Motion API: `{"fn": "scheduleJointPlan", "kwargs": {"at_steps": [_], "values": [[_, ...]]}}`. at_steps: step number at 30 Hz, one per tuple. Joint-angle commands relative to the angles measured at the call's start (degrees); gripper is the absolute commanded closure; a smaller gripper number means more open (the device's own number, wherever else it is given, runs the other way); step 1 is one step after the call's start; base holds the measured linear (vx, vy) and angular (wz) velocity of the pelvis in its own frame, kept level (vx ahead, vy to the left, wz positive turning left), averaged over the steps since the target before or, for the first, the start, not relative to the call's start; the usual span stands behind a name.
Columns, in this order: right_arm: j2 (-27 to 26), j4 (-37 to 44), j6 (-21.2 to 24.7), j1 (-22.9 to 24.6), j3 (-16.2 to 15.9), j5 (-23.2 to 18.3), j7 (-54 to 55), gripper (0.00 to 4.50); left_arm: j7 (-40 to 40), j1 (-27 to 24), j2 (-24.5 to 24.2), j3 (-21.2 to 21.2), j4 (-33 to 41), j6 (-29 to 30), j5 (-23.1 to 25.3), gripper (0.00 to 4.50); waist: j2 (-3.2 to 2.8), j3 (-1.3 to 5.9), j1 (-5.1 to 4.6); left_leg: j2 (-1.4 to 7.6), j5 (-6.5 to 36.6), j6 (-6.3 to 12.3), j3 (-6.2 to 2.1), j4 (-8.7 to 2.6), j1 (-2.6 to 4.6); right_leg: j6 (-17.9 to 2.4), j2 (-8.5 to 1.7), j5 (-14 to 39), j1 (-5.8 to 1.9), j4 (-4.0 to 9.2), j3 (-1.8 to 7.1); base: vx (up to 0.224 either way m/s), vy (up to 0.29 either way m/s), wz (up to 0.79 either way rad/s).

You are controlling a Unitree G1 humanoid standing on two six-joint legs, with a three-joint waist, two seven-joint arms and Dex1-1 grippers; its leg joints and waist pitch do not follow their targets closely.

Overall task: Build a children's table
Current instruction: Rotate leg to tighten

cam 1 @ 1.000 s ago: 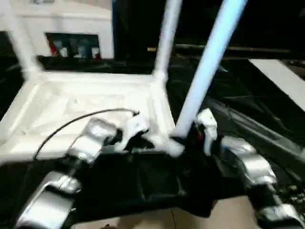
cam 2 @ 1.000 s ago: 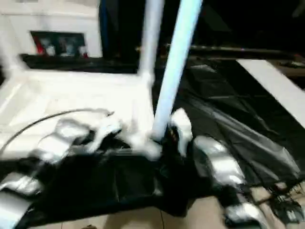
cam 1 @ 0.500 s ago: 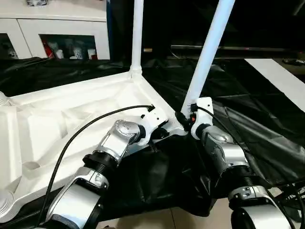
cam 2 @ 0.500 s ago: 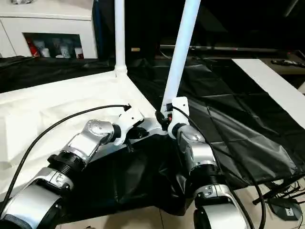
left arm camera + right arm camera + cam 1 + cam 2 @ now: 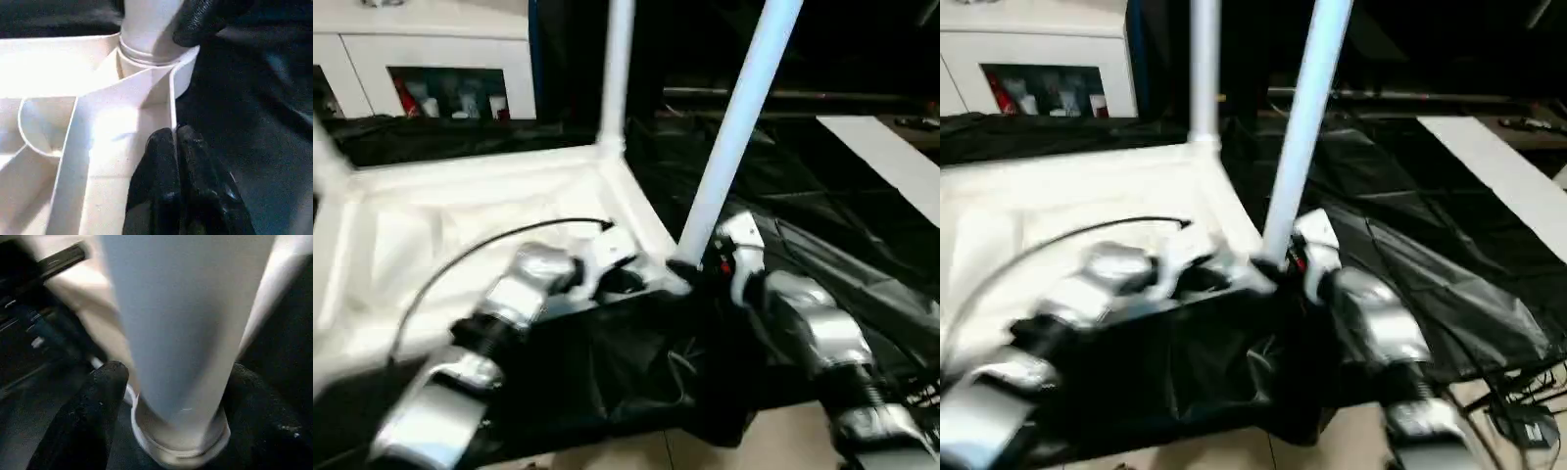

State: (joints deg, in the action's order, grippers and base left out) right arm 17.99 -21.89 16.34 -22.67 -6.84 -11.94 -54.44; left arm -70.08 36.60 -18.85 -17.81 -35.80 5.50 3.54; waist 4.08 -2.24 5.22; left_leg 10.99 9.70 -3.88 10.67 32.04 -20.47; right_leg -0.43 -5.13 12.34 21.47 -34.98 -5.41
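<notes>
The white tabletop (image 5: pixel 460 206) lies ribbed side up on the black drape. A tube leg (image 5: pixel 734 127) rises from its near right corner socket, a second leg (image 5: pixel 615 69) from the far right corner, and a third (image 5: pixel 325 157) at the far left. My left gripper (image 5: pixel 175 142) is shut on the thin rim wall of the tabletop just beside the near right socket (image 5: pixel 146 49). My right gripper (image 5: pixel 175 372) is shut on the base of the near leg (image 5: pixel 186 323), one black finger (image 5: pixel 98 401) on each side, just above the socket.
The black-draped work table (image 5: pixel 822 196) stretches to the right, with a white board (image 5: pixel 891 157) at its far right. A white cabinet (image 5: pixel 431 59) stands behind. A black cable (image 5: pixel 480 255) arcs over my left forearm. Cables lie on the floor (image 5: pixel 1528 421) at the right.
The tabletop has swung so its far edge runs more level, and the far left leg has come into view. Both grippers keep their holds at the near right corner.
</notes>
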Motion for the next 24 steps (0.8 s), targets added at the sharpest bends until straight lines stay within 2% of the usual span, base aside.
{"fn": "scheduleJointPlan", "kwargs": {"at_steps": [1,2,4,7,9,11,15,19,21,23,24], "values": [[2.7,5.1,1.3,1.6,-3.5,-1.9,-7.3,1.38,-4.6,-1.5,-0.2,-2.6,1.8,0.3,-0.9,4.5,-0.09,2.86,0.24,3.17,9.4,3.31,-1.05,-3.34,0.34,-12.7,-4.2,2.6,-2.24,3.7,3.49,0.0,0.0,0.0],[4.8,7.5,1.3,3.1,-4.8,-1.9,-10.3,1.38,-5.8,-1.8,-1.3,-2.4,2.3,-0.1,-1.1,4.5,-0.12,2.94,0.71,3.31,7.4,4.53,-0.89,-3.0,0.57,-13.7,-4.18,-1.3,-2.17,3.23,3.53,0.0,0.0,0.0],[5.5,8.3,1.2,3.7,-5.2,-1.9,-11.1,1.38,-6.3,-2.0,-1.7,-2.4,2.5,-0.2,-1.3,4.5,-0.1,2.92,0.85,3.25,6.8,4.89,-0.87,-2.93,0.42,-13.9,-4.22,-2.0,-2.21,3.06,3.48,0.0,0.0,0.0],[6.8,9.3,0.4,4.7,-6.2,-1.2,-12.6,1.38,-7.6,-2.5,-2.9,-2.2,3.3,-0.3,-1.9,4.5,0.07,2.82,1.12,3.25,7.6,4.57,-0.77,-2.92,0.39,-13.8,-4.4,0.3,-2.13,3.23,3.47,0.0,0.0,0.0],[7.0,9.2,0.3,4.8,-6.3,-1.0,-13.1,1.38,-8.5,-2.8,-3.5,-2.3,4.1,-0.3,-2.3,4.5,0.07,2.67,1.25,3.19,9.8,3.4,-0.78,-3.05,0.39,-13.0,-4.52,4.5,-2.07,3.69,3.52,0.0,0.0,0.0],[6.7,8.9,0.3,4.5,-6.1,-1.0,-12.9,1.54,-8.5,-2.8,-3.5,-2.2,4.3,-0.3,-2.2,4.5,0.08,2.67,1.25,3.22,10.4,2.68,-0.83,-3.13,0.43,-12.5,-4.49,6.0,-2.01,3.79,3.56,0.0,0.0,0.0],[6.5,9.2,0.7,4.4,-6.2,-1.5,-12.7,1.91,-8.5,-2.8,-3.3,-2.1,4.8,0.0,-2.4,4.5,0.13,2.86,1.28,3.18,8.8,2.55,-0.86,-2.98,0.41,-12.6,-4.4,3.7,-2.07,3.41,3.55,0.0,0.0,0.0],[6.3,9.6,1.0,4.5,-6.8,-1.4,-12.6,2.21,-8.0,-3.0,-3.4,-2.0,5.0,-0.1,-2.5,4.5,0.74,2.92,1.24,3.07,7.1,3.6,-0.73,-2.74,0.3,-12.9,-4.33,1.6,-2.17,3.13,3.49,0.0,0.0,0.0],[6.2,9.5,0.9,4.4,-6.8,-1.3,-12.6,2.38,-7.9,-3.0,-3.4,-2.0,5.1,-0.1,-2.4,4.5,0.54,2.86,1.29,3.08,7.4,3.59,-0.75,-2.76,0.37,-12.8,-4.35,2.5,-2.1,3.22,3.5,0.0,0.0,0.0],[5.3,8.0,0.7,3.8,-6.6,-0.7,-11.3,2.41,-6.1,-2.9,-3.0,-1.4,4.9,0.3,-2.2,4.5,0.74,2.86,1.33,3.11,7.6,3.39,-0.76,-2.76,0.39,-12.7,-4.38,3.1,-2.08,3.19,3.48,0.0,0.0,0.0],[4.7,7.0,0.5,3.4,-6.4,-0.2,-10.0,2.41,-5.0,-2.8,-2.7,-1.1,4.7,0.5,-2.0,4.5,0.59,2.78,1.27,3.11,8.1,3.03,-0.78,-2.83,0.35,-12.6,-4.45,3.9,-1.94,3.3,3.5,0.0,0.0,0.0]]}}
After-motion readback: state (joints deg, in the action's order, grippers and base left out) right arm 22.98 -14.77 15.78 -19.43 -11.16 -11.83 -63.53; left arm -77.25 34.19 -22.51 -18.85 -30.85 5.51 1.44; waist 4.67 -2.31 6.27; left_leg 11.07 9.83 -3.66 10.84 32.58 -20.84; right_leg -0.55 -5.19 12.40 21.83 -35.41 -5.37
